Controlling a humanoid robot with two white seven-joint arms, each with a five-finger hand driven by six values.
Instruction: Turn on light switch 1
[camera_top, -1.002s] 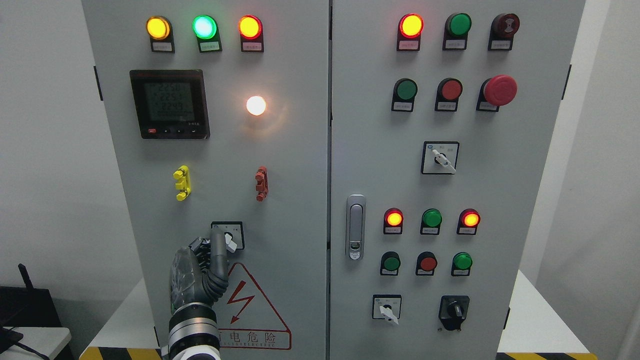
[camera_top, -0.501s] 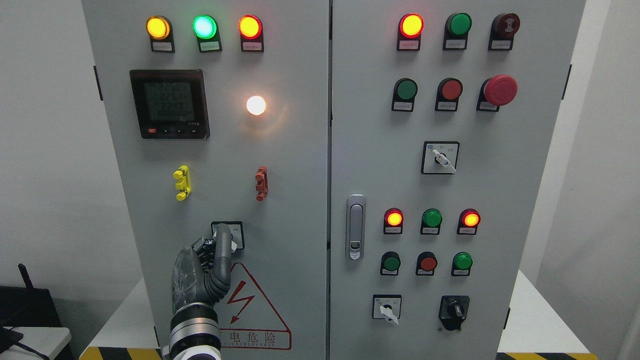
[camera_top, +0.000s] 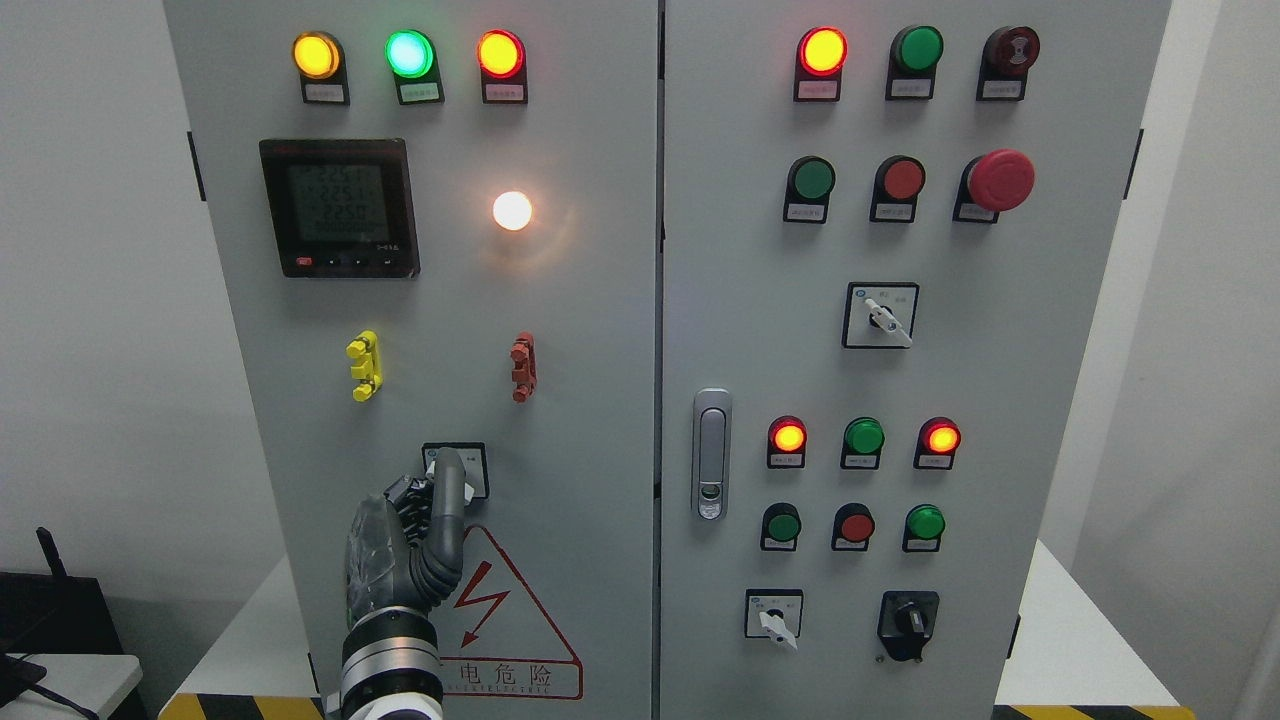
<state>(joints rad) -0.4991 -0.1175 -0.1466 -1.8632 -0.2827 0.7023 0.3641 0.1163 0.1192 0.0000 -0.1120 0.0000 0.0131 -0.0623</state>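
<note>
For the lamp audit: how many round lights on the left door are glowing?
4: yellow light, green light and red light along the top, white light beside the meter.

- The left hand (camera_top: 405, 545) has shifted a little to the right and slightly up on the panel since 1.0 s ago; almost all of that shift came before 0.5 s ago.
- Its raised finger (camera_top: 450, 490) stood just left of the rotary switch (camera_top: 456, 470) then, with the white knob showing beside it; now the finger lies over the knob and hides most of it.
- The bottom reading on the meter (camera_top: 340, 208) appears to have changed.
</note>
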